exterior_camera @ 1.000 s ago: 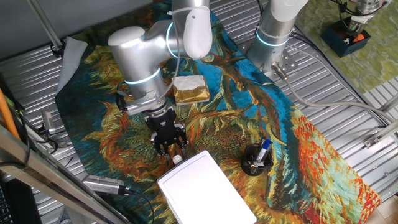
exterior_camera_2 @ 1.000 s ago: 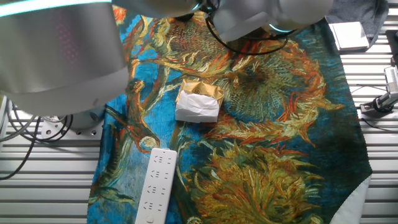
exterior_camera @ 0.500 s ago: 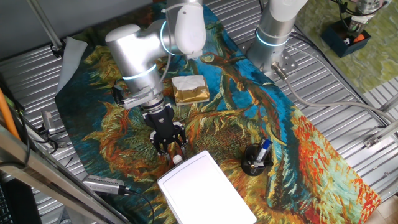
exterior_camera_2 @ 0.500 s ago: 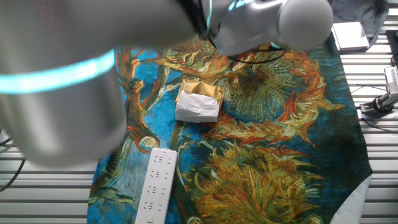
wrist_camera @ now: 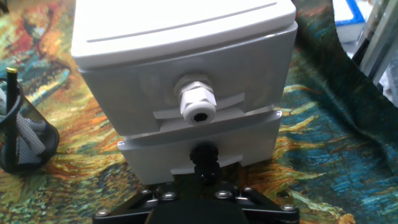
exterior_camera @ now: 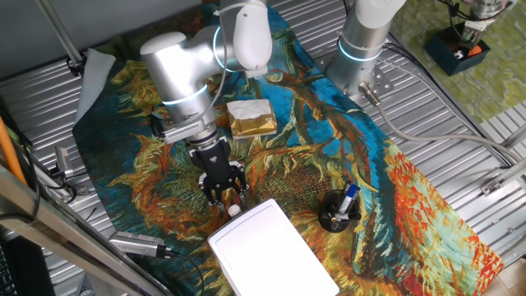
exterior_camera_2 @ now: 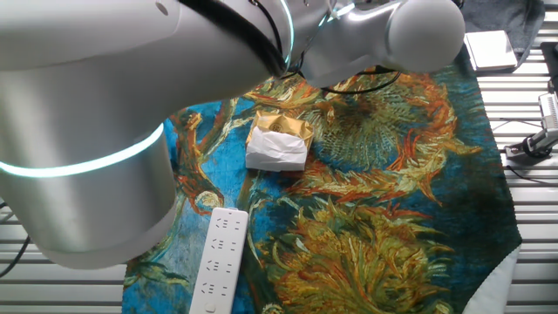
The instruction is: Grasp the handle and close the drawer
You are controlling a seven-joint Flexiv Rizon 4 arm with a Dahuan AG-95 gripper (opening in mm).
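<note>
We're right at the drawer [wrist_camera: 199,146] front, gripper [wrist_camera: 204,163] seemingly clamped on its black knob handle [wrist_camera: 203,154] low centre-frame, so next we push straight in, we reckon.

2 robot arms: one grey [exterior_camera: 177,78] upper left, one base [exterior_camera: 366,37] top right. 1 white drawer box [exterior_camera: 267,251], 2 drawers, 2 knobs: white [wrist_camera: 198,104], black [wrist_camera: 204,158]. 1 tan-and-white block [exterior_camera: 251,117], 1 mesh pen cup [exterior_camera: 339,212], 1 white power strip, 1 cloth [exterior_camera: 394,189].
</note>
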